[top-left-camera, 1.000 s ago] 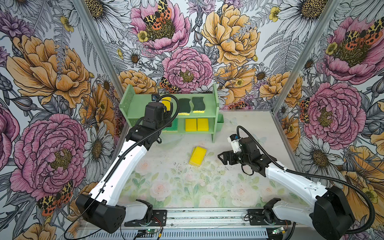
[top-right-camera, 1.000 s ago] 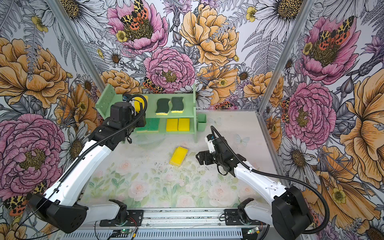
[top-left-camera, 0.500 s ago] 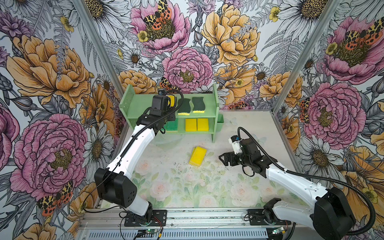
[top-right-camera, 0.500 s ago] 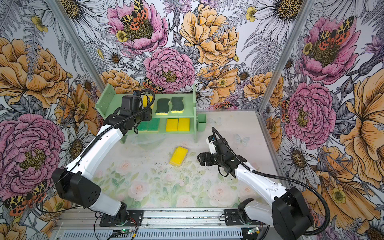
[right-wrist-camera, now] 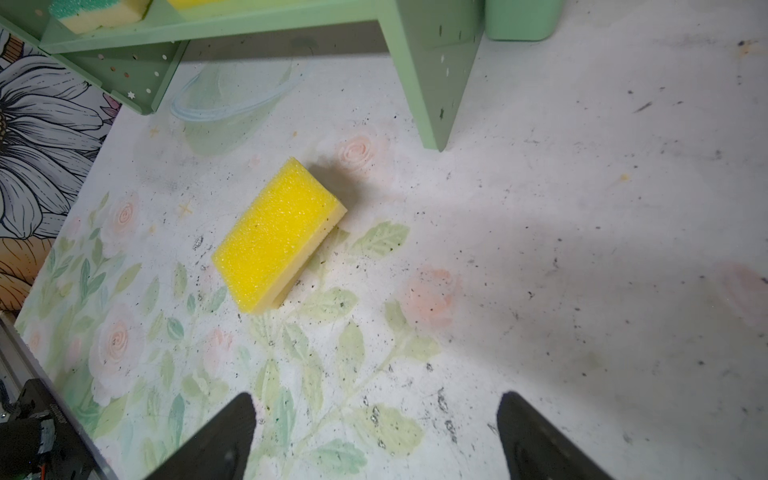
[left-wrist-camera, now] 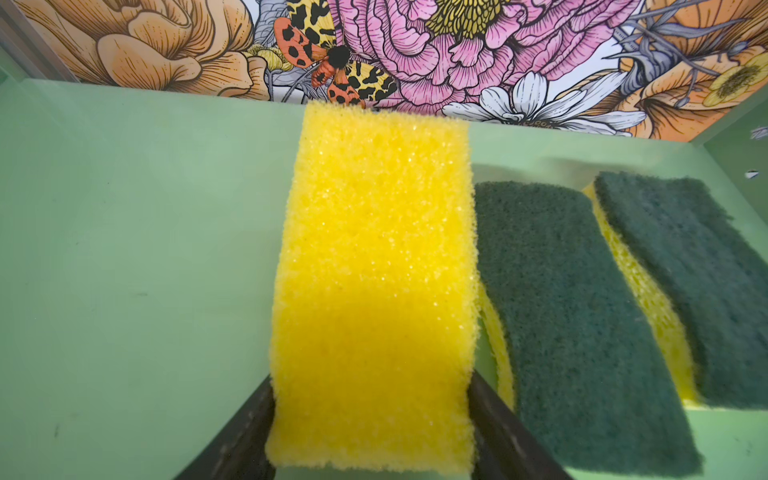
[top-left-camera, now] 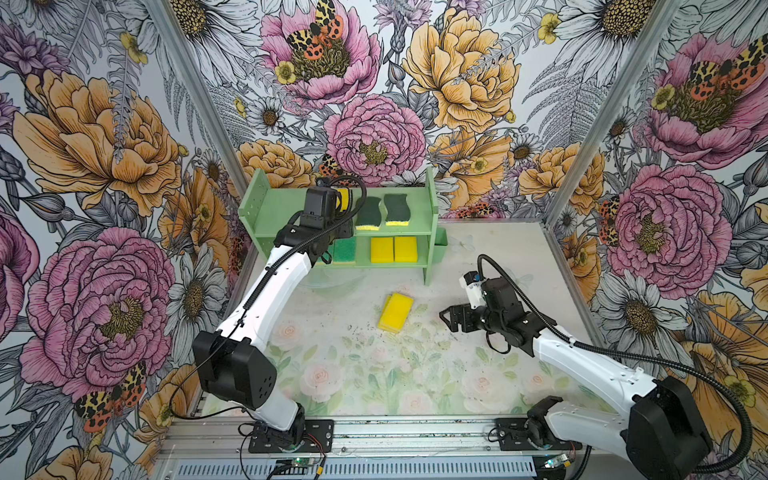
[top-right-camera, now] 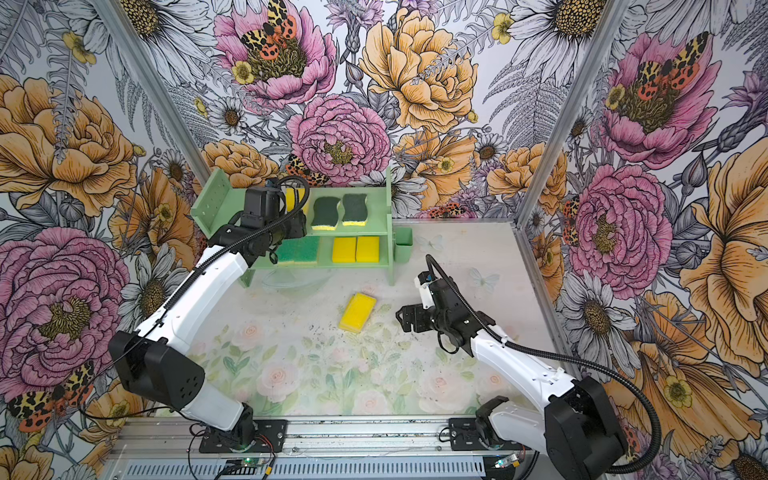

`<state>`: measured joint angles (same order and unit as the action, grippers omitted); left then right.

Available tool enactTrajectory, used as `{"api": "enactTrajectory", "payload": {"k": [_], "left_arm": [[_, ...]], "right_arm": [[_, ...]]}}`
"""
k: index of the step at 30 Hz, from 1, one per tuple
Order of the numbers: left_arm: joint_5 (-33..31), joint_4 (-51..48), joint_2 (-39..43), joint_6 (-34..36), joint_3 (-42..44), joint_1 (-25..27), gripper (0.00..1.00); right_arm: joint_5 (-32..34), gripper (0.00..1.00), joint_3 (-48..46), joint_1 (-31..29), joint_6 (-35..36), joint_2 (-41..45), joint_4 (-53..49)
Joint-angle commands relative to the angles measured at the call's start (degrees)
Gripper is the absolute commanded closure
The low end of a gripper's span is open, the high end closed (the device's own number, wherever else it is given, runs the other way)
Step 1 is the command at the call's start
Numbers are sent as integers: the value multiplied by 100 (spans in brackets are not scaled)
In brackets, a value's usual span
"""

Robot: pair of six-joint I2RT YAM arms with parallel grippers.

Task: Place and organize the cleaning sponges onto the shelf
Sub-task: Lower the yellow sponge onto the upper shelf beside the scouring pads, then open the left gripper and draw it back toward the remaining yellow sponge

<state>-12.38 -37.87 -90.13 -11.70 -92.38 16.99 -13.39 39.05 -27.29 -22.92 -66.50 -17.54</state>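
The shelf (top-left-camera: 274, 212) (top-right-camera: 388, 208) stands at the back of the table. My left gripper (left-wrist-camera: 371, 380) is over its top tier, around a yellow sponge (left-wrist-camera: 374, 270) (top-left-camera: 343, 197) that lies flat on the board, a finger against each long side. Two dark-green-topped sponges (left-wrist-camera: 573, 311) (left-wrist-camera: 698, 270) lie right beside it. On the lower tier sit two bright-green-topped sponges (top-left-camera: 344, 250) and two yellow ones (top-left-camera: 381, 249) (top-left-camera: 405, 248). One more yellow sponge (top-left-camera: 395, 312) (top-right-camera: 357, 312) (right-wrist-camera: 278, 235) lies on the table. My right gripper (right-wrist-camera: 376, 401) (top-left-camera: 446, 320) hovers open to its right, empty.
A small green cup (top-left-camera: 440, 243) (right-wrist-camera: 519, 20) hangs on the shelf's right panel. A bowl-like shape is printed on the table top under the shelf's front edge. Flowered walls close in the left, back and right sides. The left part of the top tier is bare board.
My left arm has reached further forward and brought the yellow sponge down onto the top tier beside the dark-green ones. The right arm has hardly moved.
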Motion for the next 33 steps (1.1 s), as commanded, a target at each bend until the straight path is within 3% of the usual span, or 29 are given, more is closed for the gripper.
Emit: {"api": "enactTrajectory", "payload": {"k": [1,9,21,26,33], "left_arm": [[-183,104,-102,-94,-173,-64,34],[-217,104,-172,-129,-210,-74,30],[-212,104,38,-155,-369,-83,10],[-263,121,525,-173,-188,-12,2],[-448,210,1509,130,720,595,1]], "right_arm": [[-42,7,-59,39,33,128,31],[-41,7,-72,66,41,136,31],[-89,7,-73,83,33,148,26],[-103,7,-61,92,33,183,18],[-127,7,-29,110,50,147,14]]}}
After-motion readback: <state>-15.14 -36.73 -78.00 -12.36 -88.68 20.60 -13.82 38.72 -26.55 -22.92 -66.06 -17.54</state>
